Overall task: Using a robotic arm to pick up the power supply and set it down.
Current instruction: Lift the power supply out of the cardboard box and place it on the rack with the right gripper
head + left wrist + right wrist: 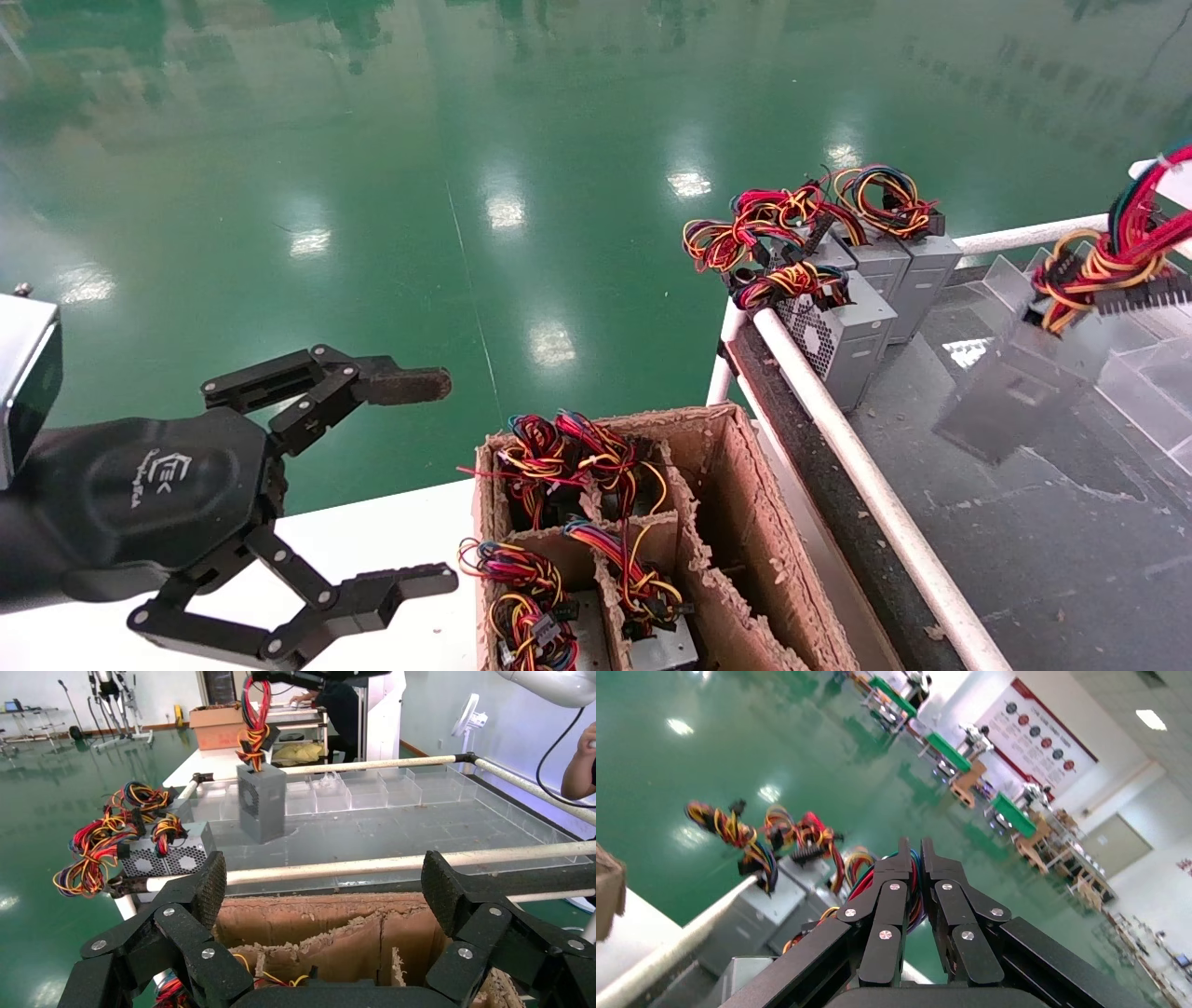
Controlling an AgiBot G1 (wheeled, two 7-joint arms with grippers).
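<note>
Grey metal power supply point(1015, 387) w/ red, blue, yellow wire loop, hanging tilted in air above conveyor tray point(1071, 550), right gripper point(914, 855) pinched tight on its wires, left gripper point(419, 480) spread wide nr cardboard box point(745, 522).

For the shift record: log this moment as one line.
right pincer: shut on power supply wire loop, unit hanging above conveyor table | left pincer: open, idle beside cardboard box | set-down: not yet done
</note>
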